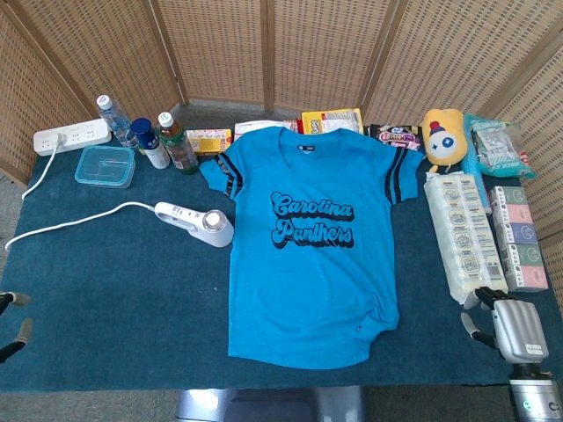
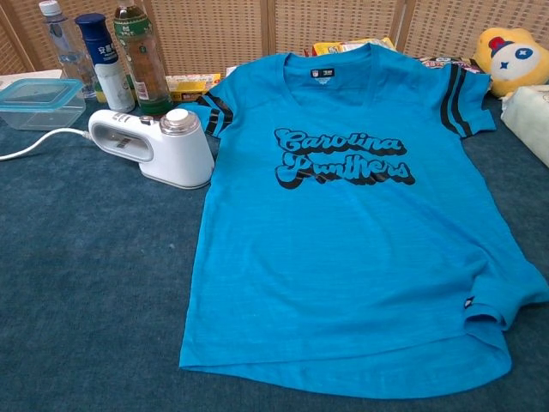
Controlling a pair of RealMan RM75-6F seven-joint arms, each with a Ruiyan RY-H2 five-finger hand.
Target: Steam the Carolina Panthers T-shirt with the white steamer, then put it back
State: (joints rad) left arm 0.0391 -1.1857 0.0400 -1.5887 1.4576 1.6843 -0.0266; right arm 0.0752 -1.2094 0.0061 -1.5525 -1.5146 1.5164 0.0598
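The blue Carolina Panthers T-shirt (image 1: 308,255) lies flat, print up, in the middle of the table; the chest view shows the shirt (image 2: 343,223) too. The white steamer (image 1: 198,222) lies on its side just left of the shirt's sleeve, touching nothing but the cloth, and its body (image 2: 159,148) is plain in the chest view. My left hand (image 1: 15,318) shows only fingertips at the left edge, spread and holding nothing. My right hand (image 1: 508,325) hangs at the near right corner, fingers apart and empty. Both hands are far from the steamer.
The steamer's white cord (image 1: 79,220) runs left toward a power strip (image 1: 70,137). A clear lidded container (image 1: 105,165) and bottles (image 1: 176,141) stand at the back left. Snack packs, a yellow plush (image 1: 442,139), wrapped packs (image 1: 462,229) and boxes (image 1: 515,236) line the back and right.
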